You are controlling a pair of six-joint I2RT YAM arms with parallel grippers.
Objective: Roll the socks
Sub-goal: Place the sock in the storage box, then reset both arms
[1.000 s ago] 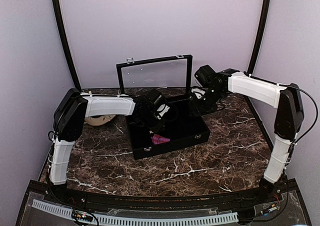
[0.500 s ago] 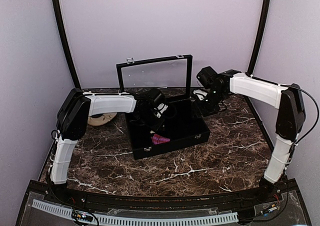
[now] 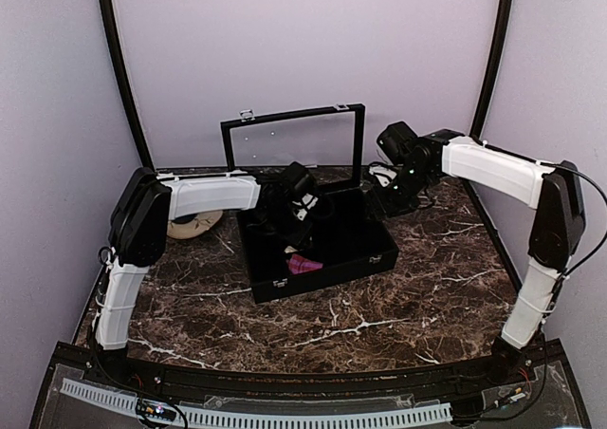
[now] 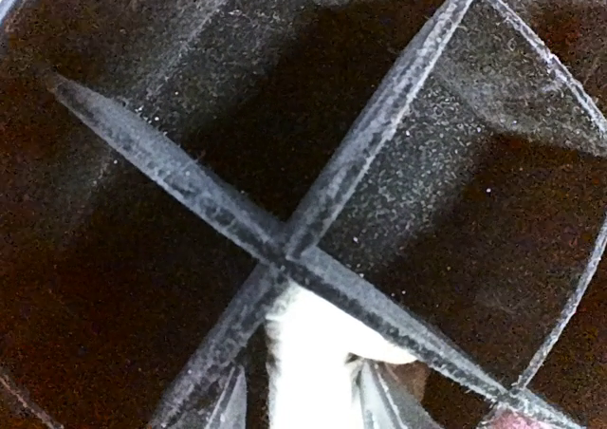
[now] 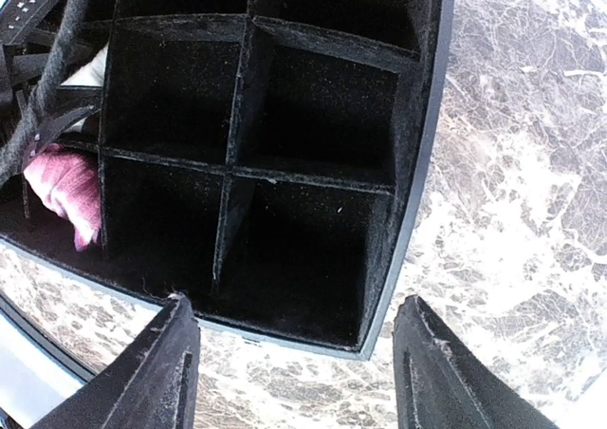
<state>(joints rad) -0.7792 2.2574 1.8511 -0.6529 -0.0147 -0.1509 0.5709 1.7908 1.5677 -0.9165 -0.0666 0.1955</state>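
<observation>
Divided case (image 3: 327, 251) on the table (image 3: 379, 315), with its lid (image 3: 294, 139) stood upright behind. One sock (image 4: 308, 353) is lodged in the compartment directly under the left gripper (image 4: 303, 405), between its fingers. The other sock (image 3: 303, 264) is placed nearer the bases. A saucer (image 3: 190, 226) is set to that gripper's left, outside the case. The case rim is seen just ahead of the right gripper (image 5: 303, 372).

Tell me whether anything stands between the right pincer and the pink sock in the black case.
Yes. The right pincer hovers open at the black case's edge, cells away from the pink sock. Upright dividers stand between, and the left arm hangs over the sock's side of the case.
</observation>
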